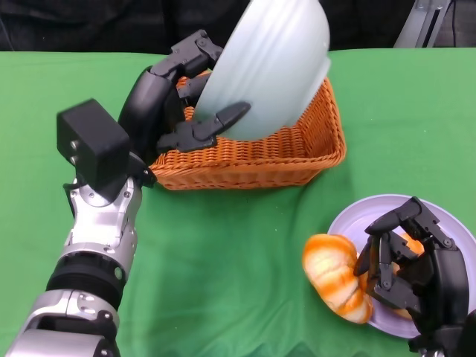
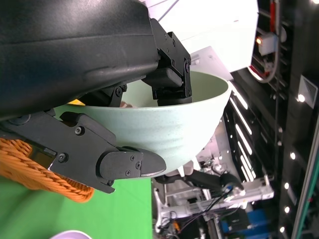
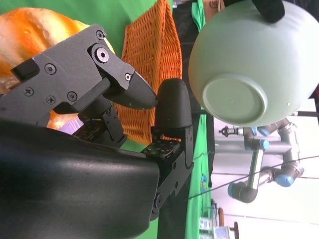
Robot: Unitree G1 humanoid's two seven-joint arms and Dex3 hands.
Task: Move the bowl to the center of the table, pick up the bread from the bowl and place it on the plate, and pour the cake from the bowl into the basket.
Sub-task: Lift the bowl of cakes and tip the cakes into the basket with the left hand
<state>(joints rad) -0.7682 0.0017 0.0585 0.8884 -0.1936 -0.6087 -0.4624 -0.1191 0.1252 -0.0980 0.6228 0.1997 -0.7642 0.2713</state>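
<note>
Bowl (image 1: 271, 63): pale green, gripped at the rim by left hand (image 1: 175, 104), fingers inside and outside the wall; raised above basket (image 1: 253, 152) and tipped steeply, base toward the right, mouth facing left and down over the basket; contents mostly hidden. Bread (image 1: 335, 277): orange, striped, long axis slanting from table toward plate (image 1: 446, 223), one end on the rim, the other overhanging the cloth. Right hand (image 1: 398, 260): over the plate, fingers curled beside the bread; whether gripping it, cannot tell. Cloth (image 1: 238, 253): green, covering the table. Background: robot arm (image 3: 264, 169) with blue joints, dark wall with strip lights.
</note>
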